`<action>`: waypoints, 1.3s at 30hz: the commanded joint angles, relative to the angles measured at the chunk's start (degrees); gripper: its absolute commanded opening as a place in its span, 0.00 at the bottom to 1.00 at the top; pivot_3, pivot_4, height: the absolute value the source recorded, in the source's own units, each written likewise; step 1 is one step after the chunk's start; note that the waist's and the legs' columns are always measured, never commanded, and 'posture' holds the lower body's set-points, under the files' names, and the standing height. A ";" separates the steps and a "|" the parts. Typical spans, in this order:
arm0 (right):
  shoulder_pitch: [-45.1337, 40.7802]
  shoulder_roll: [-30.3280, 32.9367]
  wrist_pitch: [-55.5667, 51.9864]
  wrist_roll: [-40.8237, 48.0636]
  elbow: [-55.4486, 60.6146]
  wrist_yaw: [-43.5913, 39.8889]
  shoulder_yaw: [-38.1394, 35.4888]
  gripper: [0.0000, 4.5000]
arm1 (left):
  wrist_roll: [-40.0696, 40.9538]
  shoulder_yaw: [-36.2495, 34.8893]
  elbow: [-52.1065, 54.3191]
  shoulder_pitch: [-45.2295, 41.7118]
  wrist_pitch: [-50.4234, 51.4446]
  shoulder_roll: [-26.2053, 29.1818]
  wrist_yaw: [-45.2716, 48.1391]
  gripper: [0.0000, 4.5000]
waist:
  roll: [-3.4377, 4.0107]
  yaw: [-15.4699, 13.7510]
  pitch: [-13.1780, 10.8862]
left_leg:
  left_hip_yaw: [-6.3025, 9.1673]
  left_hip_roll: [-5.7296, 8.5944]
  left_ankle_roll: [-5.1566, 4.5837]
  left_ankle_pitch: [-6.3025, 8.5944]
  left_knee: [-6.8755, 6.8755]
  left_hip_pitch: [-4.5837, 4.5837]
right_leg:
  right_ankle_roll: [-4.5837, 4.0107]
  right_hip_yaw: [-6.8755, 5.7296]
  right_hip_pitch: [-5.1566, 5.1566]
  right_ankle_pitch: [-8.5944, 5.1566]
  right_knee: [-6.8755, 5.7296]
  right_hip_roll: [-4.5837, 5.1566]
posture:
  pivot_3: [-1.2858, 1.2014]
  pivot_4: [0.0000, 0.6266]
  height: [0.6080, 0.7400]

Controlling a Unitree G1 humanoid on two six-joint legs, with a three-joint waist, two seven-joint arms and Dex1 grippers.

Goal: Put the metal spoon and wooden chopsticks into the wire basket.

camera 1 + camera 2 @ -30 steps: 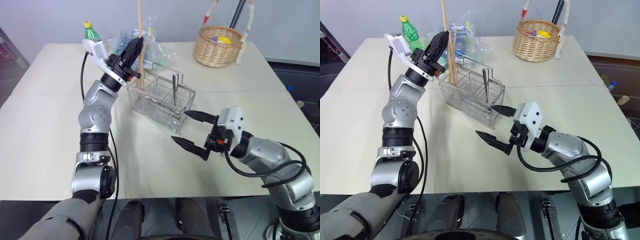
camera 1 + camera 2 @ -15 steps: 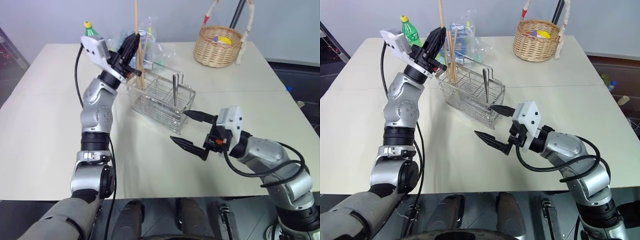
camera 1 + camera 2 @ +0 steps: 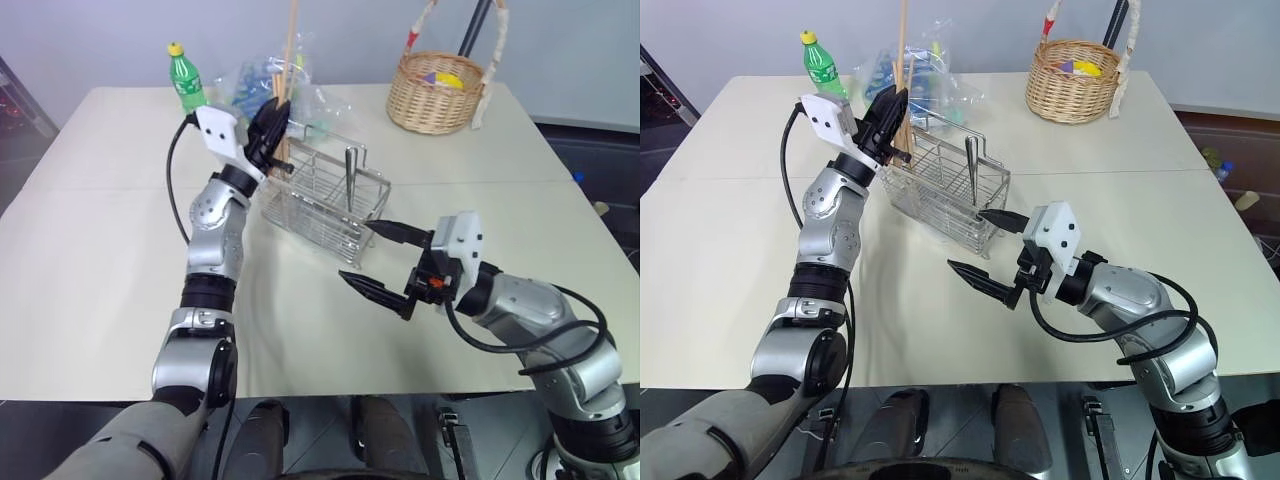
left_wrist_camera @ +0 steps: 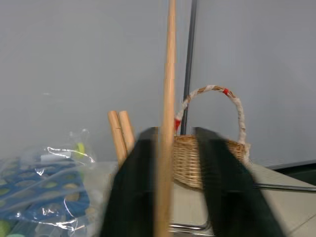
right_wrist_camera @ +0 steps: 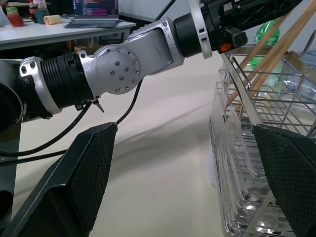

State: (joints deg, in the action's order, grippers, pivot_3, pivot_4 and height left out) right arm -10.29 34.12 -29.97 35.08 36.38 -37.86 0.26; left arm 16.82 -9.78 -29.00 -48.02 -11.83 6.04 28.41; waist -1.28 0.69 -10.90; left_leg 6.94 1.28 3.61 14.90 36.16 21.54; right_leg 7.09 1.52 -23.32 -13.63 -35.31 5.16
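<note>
Releasing step: left end effector (image 3: 890, 112) stands parted around a wooden chopstick (image 4: 165, 123) in the wire basket (image 3: 945, 185); right end effector (image 3: 985, 250) open, empty. Withdraw upward next.

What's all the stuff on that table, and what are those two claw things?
wire basket: one, silver, mid-table.
wooden chopsticks: light brown, standing upright in the wire basket's far end.
metal spoon: one, silver, upright in the wire basket.
wicker basket: one, tan, far right corner.
bottle: one, green, far left.
plastic bags: clear, behind the wire basket.
table: one, beige.
left gripper: black, around one chopstick.
right gripper: black, open, beside the wire basket.
</note>
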 commanded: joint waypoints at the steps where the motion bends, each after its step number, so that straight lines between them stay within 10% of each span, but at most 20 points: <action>1: -0.91 -0.31 0.53 0.54 1.81 0.04 -0.54 1.00 | 0.55 0.15 2.17 -0.59 -0.81 0.33 0.10 0.69 | 0.00 0.00 0.00 | 0.00 0.00 0.00 0.00 0.00 0.00 | 0.00 0.00 0.00 0.00 0.00 0.00 | 0.52 0.24 1.00; 4: -0.81 -0.25 0.69 0.42 1.56 -0.21 -0.47 1.00 | 1.20 -0.23 2.78 -0.81 -0.23 0.69 0.27 0.99 | 0.00 0.02 0.00 | 0.00 0.00 0.00 0.00 0.00 0.00 | 0.00 0.00 0.00 0.00 0.00 0.00 | 0.52 0.24 1.00; 20: -1.16 1.13 2.56 -1.63 -2.44 -1.34 -3.82 1.00 | 7.53 -4.64 21.05 -1.22 18.84 11.53 -6.02 0.99 | 0.00 0.13 0.00 | 0.01 0.00 0.00 0.00 -0.01 -0.03 | 0.00 0.00 0.00 0.00 -0.03 -0.01 | 0.52 0.24 1.00; 39: 1.14 2.67 1.28 -5.26 -4.69 3.46 -10.49 1.00 | 9.23 -11.39 37.40 22.85 34.04 29.27 -4.77 0.99 | 0.03 0.13 0.00 | 0.01 -0.04 -0.01 0.00 -0.05 -0.04 | -0.02 0.01 -0.01 -0.01 -0.06 -0.03 | 0.52 0.24 1.00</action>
State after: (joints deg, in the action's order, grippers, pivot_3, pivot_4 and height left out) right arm -8.73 37.07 -29.36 30.56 31.05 -35.72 -9.24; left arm 25.94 -19.39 5.31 -25.52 22.04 34.77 24.30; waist -1.25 0.82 -10.90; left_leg 6.95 1.23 3.61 14.90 36.12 21.50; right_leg 7.07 1.54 -23.34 -13.64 -35.36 5.14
